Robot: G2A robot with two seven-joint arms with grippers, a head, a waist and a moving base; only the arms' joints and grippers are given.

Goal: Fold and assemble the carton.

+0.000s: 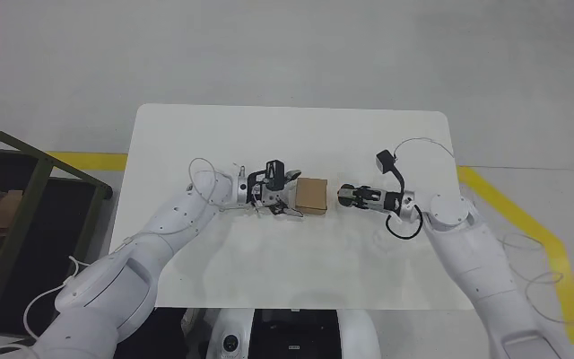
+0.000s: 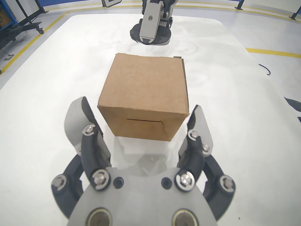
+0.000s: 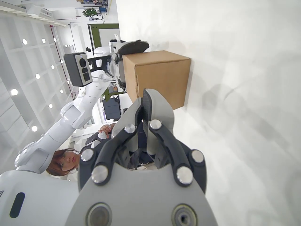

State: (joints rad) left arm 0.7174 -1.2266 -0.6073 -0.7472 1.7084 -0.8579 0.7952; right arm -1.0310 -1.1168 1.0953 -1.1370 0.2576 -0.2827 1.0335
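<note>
The cardboard carton (image 2: pixel 145 88) stands on the tabletop (image 1: pixel 224 135) between both pincers and looks closed. The left pincer (image 2: pixel 139 105) is spread wide just beside it; the right pincer (image 3: pixel 144 95) is clenched and empty. The carton looks light and easy to dent, so its opposite side walls seem best for holding.

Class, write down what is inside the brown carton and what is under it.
The carton is closed on every visible side, so its inside is hidden. It stands on the white table; its bottom face is covered.
</note>
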